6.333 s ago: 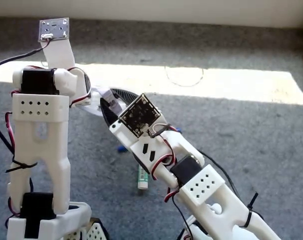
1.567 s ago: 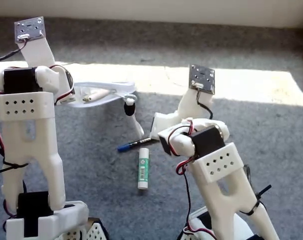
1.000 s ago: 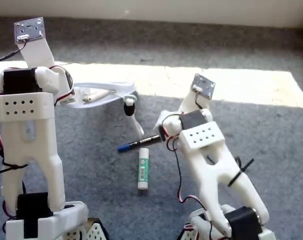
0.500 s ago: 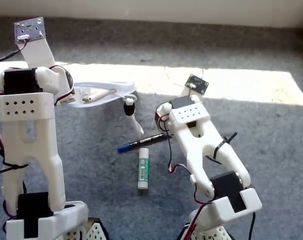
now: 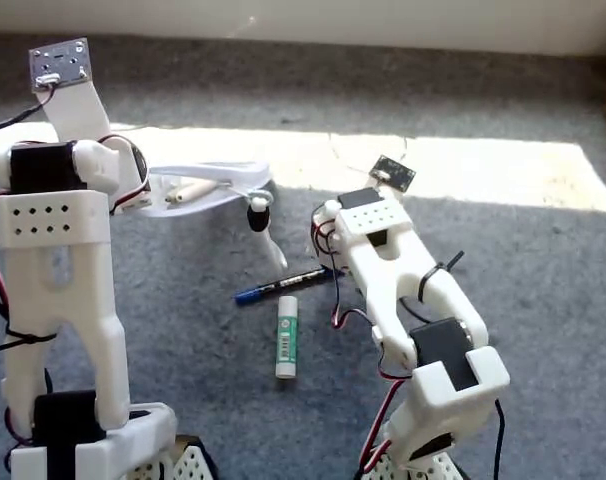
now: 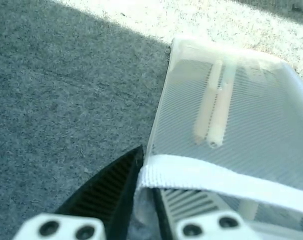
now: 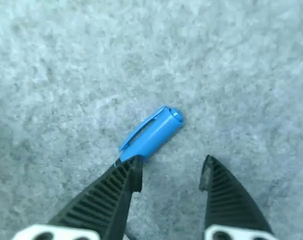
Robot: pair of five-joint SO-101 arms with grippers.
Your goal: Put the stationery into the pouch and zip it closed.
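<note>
The grey carpeted surface [image 5: 543,300] carries everything. Toward its far left edge lies the pouch [image 5: 208,190], clear and ribbed, with two pale sticks [image 6: 214,112] inside. My left gripper [image 6: 144,172] is pinched tight on its white zip band. Near the middle lie the white, green-labelled glue stick [image 5: 286,337] and, just beyond it, the black pen [image 5: 283,287]. My right gripper [image 7: 171,172] hangs spread over the pen's blue cap, holding nothing.

Right end effector [image 7: 172,165], fingers parted, above the grey carpeted floor [image 7: 66,60]. Taking the fingers' pointing direction as 12 o'clock, a blue pen cap [image 7: 151,134] lies at about 11 o'clock, its clip up, its near end meeting one fingertip.
</note>
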